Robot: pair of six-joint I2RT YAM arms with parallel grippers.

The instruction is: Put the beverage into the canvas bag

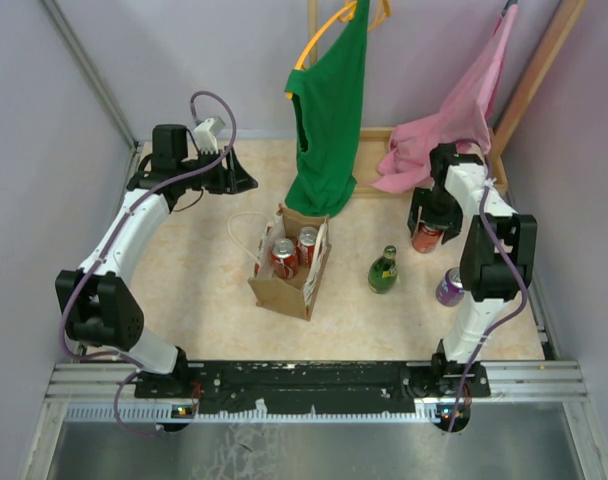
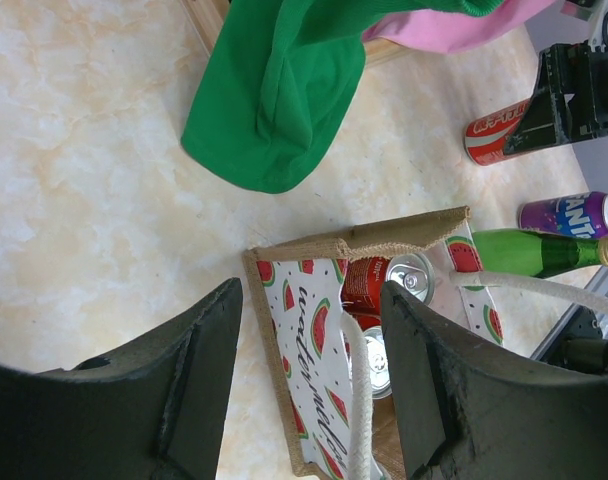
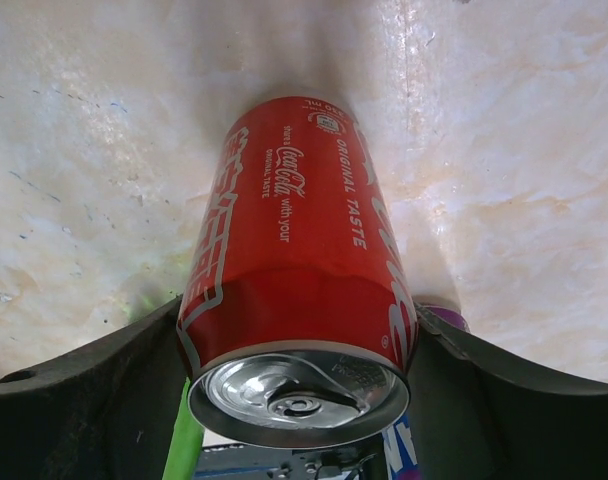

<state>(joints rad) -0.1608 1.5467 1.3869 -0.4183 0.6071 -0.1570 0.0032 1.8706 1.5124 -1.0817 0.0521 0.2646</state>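
Pick-up step, I judge: the right claw is closing on a red can, at 3 o'clock from the canvas bag mid-counter. Next it must carry the can over the bag's free space and lower it. The left claw gapes wide, empty. Count: two bagged cans, one purple can, one green bottle.

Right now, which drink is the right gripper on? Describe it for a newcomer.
Find the pink cloth at the far right of the table; the right gripper sits just in front of it. It is closing on the red can, the only red drink outside the bag; the purple can and green bottle stand free nearby.
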